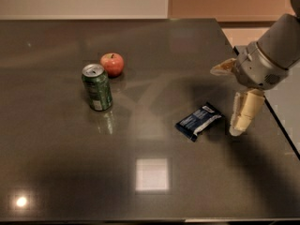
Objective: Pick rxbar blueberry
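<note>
hand [226,101]: hanging over the right side of the table [70,172], spread open, gripping nothing; one of the fingers [244,111] pointing down at the table, the other sticking out to the left, higher up.
bar [199,121]: lying flat on the table, right of centre, not being touched.
bar from hand: sitting just left of the lower finger, near its tip but apart from it; not yet lying between the two fingers.
long axis: running diagonally, lower-left end toward the camera, upper-right end pointing at the hand.
arm: only one, reaching in from the upper right across the table edge.
step: reading as the approach, lining up over the bar, grasp not yet made.
next move: probably needing a short shift left and down, and likely turning the wrist to be straddling the narrow width rather than the length.
edges: right table edge passing just behind the hand, slanting toward the lower right; bar sitting well inside it, so unlikely to be going over unless pushed right.
open room: nothing crowding the bar; can [97,86] and apple [112,63] standing just beside each other, well apart to the left, not getting in the way.
risk: thin flat wrapper lying low on a glossy top, possibly sliding away from a fingertip instead of being caught.
</note>
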`<state>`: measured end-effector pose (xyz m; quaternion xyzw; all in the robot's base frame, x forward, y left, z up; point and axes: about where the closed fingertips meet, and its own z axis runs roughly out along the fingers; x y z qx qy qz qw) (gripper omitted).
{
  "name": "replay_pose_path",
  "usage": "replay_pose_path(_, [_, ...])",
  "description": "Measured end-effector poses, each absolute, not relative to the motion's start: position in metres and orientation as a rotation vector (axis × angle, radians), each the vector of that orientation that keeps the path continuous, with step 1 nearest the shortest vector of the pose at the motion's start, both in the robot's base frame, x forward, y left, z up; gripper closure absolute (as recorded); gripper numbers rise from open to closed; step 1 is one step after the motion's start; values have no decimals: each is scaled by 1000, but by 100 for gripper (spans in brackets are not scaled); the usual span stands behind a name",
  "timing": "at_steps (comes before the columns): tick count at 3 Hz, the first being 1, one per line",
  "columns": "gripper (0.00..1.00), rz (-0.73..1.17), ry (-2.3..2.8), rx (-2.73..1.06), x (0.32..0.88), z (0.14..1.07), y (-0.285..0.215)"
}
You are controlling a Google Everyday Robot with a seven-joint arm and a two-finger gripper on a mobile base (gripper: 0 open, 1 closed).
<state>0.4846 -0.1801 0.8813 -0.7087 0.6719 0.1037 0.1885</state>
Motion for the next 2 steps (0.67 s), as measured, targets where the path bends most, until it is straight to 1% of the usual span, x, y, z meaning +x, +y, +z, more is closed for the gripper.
replay_pose_path(2, [0,372,1805,-2081,489,853,-166])
